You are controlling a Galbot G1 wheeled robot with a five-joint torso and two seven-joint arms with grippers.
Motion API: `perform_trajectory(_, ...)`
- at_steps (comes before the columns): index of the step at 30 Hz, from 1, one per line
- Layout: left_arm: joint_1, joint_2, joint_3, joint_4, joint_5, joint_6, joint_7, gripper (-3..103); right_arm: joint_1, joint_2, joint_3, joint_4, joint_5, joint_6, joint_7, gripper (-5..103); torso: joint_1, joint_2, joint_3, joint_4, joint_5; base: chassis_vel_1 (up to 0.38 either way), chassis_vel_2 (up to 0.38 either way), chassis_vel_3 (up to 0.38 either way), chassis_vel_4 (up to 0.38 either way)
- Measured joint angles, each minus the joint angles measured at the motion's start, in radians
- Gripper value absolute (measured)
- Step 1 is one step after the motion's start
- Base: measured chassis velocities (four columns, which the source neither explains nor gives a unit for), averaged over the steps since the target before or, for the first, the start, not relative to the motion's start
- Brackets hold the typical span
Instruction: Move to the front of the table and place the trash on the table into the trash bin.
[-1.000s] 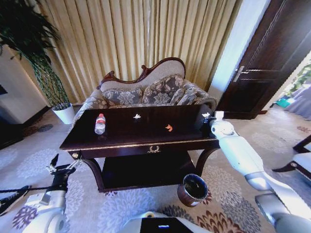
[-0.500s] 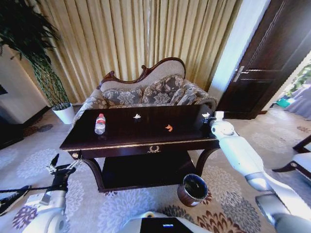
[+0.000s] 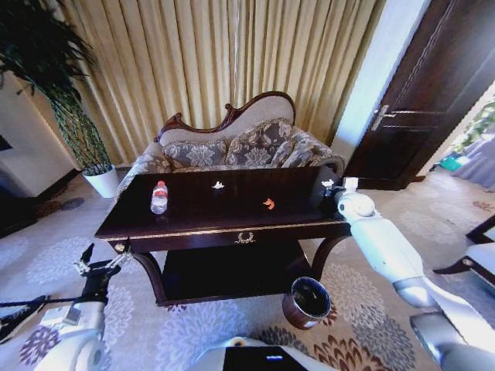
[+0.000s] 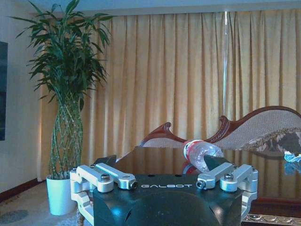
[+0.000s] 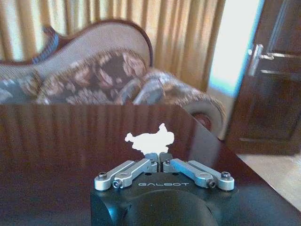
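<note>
Head view gives you the left gripper [image 3: 83, 261] low at the counter's [image 3: 193, 220] left front corner, off its edge, jaws spread wide and holding nothing. On the counter's left part lies the clear bottle [image 3: 159, 197] with its red cap; your left wrist view shows it [image 4: 201, 153] lying on the glossy top. Farther right you see a white paper scrap [image 3: 218, 185], then a tiny orange scrap [image 3: 268, 203]. At the right end, the right gripper [image 3: 331, 191] sits over the counter with its jaws pinched together on a second white scrap [image 5: 149, 140]. The trash bin [image 3: 306, 302] stands on the carpet below the counter's right front.
</note>
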Motion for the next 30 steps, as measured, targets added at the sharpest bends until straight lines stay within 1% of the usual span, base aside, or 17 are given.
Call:
perform_trajectory(1, 0.0, 0.0, 0.0, 0.0, 0.0, 0.0, 0.0, 100, 0.0, 0.0, 0.0, 0.0, 0.0, 0.0, 0.0, 1, 0.0, 0.0, 0.0, 0.0, 0.0, 0.0, 0.0, 0.0, 0.0)
perform_trajectory(5, -0.003, 0.001, 0.004, 0.002, 0.0, 0.001, 0.0, 100, -0.088, -0.017, 0.053, 0.07, 0.018, 0.082, -0.052, 1, 0.0, 0.0, 0.0, -0.0002, 0.0, 0.0, 0.0, 0.0, 0.0)
perform_trajectory(6, -0.003, 0.001, 0.004, 0.002, 0.0, 0.001, 0.0, 100, -0.088, -0.017, 0.053, 0.07, 0.018, 0.082, -0.052, 1, 0.0, 0.0, 0.0, -0.0002, 0.0, 0.0, 0.0, 0.0, 0.0)
perform_trajectory(8, -0.003, 0.001, 0.006, 0.002, 0.0, 0.001, 0.0, 100, -0.147, -0.029, 0.093, 0.12, 0.021, 0.105, -0.075, 1, 0.0, 0.0, 0.0, -0.0002, 0.0001, 0.0, 0.0, 0.0, 0.0)
perform_trajectory(11, -0.002, 0.0, 0.007, 0.002, 0.0, 0.001, 0.0, 100, -0.191, -0.04, 0.127, 0.166, 0.026, 0.114, -0.086, 1, 0.0, 0.0, 0.0, -0.0004, 0.0001, 0.0, 0.0, 0.0, 0.0)
perform_trajectory(13, -0.001, 0.0, 0.007, 0.002, 0.0, 0.001, 0.0, 100, -0.242, -0.049, 0.174, 0.231, 0.034, 0.121, -0.096, 1, 0.0, 0.0, 0.0, -0.0003, 0.0, 0.0, 0.0, 0.0, 0.0)
perform_trajectory(15, -0.001, 0.0, 0.007, 0.002, 0.0, 0.001, 0.0, 100, -0.258, -0.052, 0.188, 0.247, 0.035, 0.122, -0.096, 1, 0.0, 0.0, 0.0, 0.0, 0.0, 0.0, 0.0, 0.0, 0.0)
perform_trajectory(16, -0.001, 0.0, 0.007, 0.003, 0.0, 0.001, 0.0, 100, -0.296, -0.057, 0.223, 0.3, 0.042, 0.124, -0.1, 1, 0.0, 0.0, 0.0, 0.0, 0.0001, 0.0, 0.0, 0.0, 0.0)
perform_trajectory(17, -0.001, 0.0, 0.007, 0.003, 0.0, 0.001, 0.0, 100, -0.296, -0.057, 0.223, 0.3, 0.042, 0.124, -0.1, 1, 0.0, 0.0, 0.0, 0.0, 0.0001, 0.0, 0.0, 0.0, 0.0)
perform_trajectory(20, 0.001, -0.002, 0.007, 0.003, -0.001, 0.0, 0.0, 100, -0.364, -0.067, 0.282, 0.373, 0.054, 0.128, -0.109, 1, 0.0, 0.0, 0.0, -0.0001, 0.0, 0.0, 0.0, 0.0, 0.0)
perform_trajectory(21, 0.001, -0.002, 0.007, 0.003, -0.001, 0.0, 0.0, 100, -0.364, -0.067, 0.282, 0.373, 0.054, 0.128, -0.109, 1, 0.0, 0.0, 0.0, -0.0001, 0.0, 0.0, 0.0, 0.0, 0.0)
perform_trajectory(23, 0.003, -0.002, 0.004, 0.003, -0.003, -0.001, 0.001, 100, -0.422, -0.07, 0.328, 0.416, 0.057, 0.144, -0.123, 1, 0.0, 0.0, 0.0, -0.0001, -0.0001, 0.0, 0.0, 0.0, 0.0)
perform_trajectory(24, 0.003, -0.002, 0.004, 0.003, -0.003, -0.001, 0.001, 100, -0.422, -0.07, 0.328, 0.416, 0.057, 0.144, -0.123, 1, 0.0, 0.0, 0.0, -0.0001, -0.0001, 0.0, 0.0, 0.0, 0.0)
perform_trajectory(26, 0.001, -0.001, 0.0, 0.001, -0.013, -0.001, 0.001, 100, -0.492, -0.069, 0.372, 0.469, 0.061, 0.153, -0.126, 1, 0.0, 0.0, 0.0, -0.0001, 0.0002, 0.0, 0.0, 0.0, 0.0)
perform_trajectory(27, 0.001, -0.001, 0.0, 0.001, -0.013, -0.001, 0.001, 100, -0.492, -0.069, 0.372, 0.469, 0.061, 0.153, -0.126, 1, 0.0, 0.0, 0.0, -0.0001, 0.0002, 0.0, 0.0, 0.0, 0.0)
perform_trajectory(30, -0.004, 0.003, -0.003, 0.001, -0.024, -0.001, 0.001, 100, -0.572, -0.064, 0.415, 0.544, 0.066, 0.159, -0.126, 1, 0.0, 0.0, 0.0, -0.0004, 0.0, 0.0, 0.0, 0.0, 0.0)
